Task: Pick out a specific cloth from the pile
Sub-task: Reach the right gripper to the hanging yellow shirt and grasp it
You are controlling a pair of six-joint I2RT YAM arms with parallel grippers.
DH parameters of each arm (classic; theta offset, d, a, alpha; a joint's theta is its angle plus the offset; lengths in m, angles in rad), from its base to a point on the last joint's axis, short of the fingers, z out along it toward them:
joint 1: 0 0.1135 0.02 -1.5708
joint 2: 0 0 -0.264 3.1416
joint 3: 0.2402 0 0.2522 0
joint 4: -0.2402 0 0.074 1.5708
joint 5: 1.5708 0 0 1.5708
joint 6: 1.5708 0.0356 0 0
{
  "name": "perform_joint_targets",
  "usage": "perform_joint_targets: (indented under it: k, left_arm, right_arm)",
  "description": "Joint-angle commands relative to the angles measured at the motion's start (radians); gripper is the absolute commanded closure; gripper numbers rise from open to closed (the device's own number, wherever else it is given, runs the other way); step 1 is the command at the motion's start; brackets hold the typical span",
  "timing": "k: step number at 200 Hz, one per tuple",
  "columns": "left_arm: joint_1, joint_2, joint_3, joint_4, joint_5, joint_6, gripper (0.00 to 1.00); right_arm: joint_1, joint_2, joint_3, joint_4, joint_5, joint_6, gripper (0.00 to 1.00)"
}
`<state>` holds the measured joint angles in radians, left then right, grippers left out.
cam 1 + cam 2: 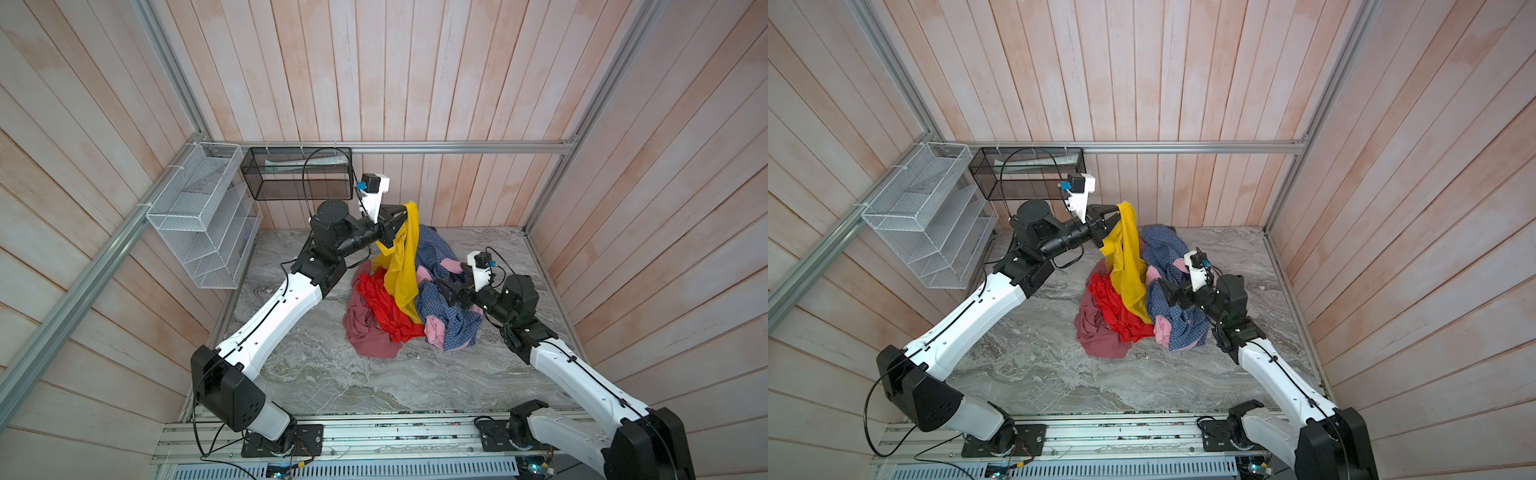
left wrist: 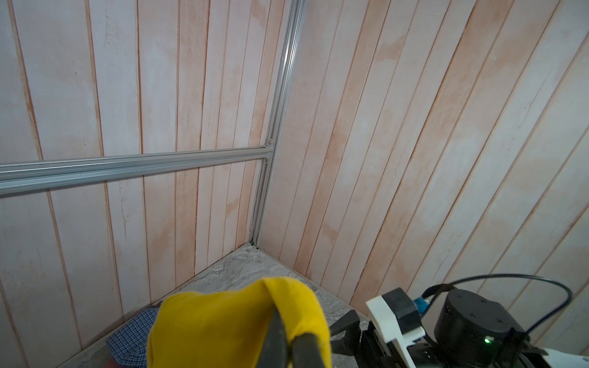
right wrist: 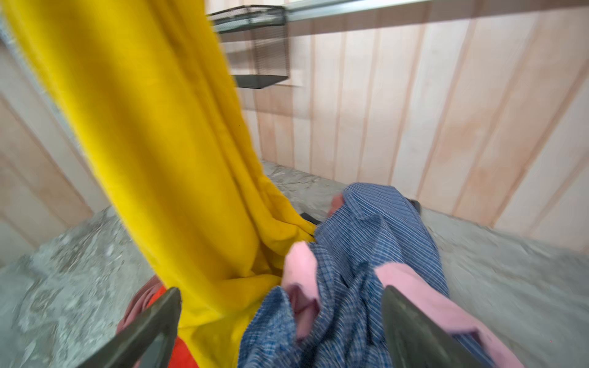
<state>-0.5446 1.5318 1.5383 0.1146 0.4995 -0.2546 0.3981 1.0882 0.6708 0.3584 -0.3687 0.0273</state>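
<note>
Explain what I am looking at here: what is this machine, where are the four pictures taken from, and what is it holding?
Two robot arms, left and right, stand at a marble table. Two pictures look down from overhead, nearly the same; the other two come from cameras on each arm's wrist. On the table lies the pile of pink, blue-checked, red and maroon garments. The left end effector is shut on the yellow cloth, which hangs down, its lower end on the pile. The right end effector is open over the pile, holding nothing.
</note>
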Motion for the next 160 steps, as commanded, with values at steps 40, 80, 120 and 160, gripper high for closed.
perform_joint_targets:
  k: [40,80,120,160]
  left_arm:
    - [-0.013,-0.041,-0.092,0.045,0.096,-0.04,1.0]
    - [-0.014,-0.09,-0.195,0.096,0.096,-0.074,1.0]
    - [-0.011,-0.13,-0.236,0.084,0.088,-0.083,1.0]
    - [0.038,-0.21,-0.329,0.032,-0.023,-0.097,0.59]
  right_arm:
    - [0.166,0.274,0.197,0.038,-0.05,-0.17,0.02]
    - [0.213,0.448,0.322,0.125,0.025,-0.194,0.02]
    - [0.224,0.537,0.342,0.261,-0.005,-0.165,0.49]
    - [0.223,0.492,0.371,0.201,-0.045,-0.11,0.86]
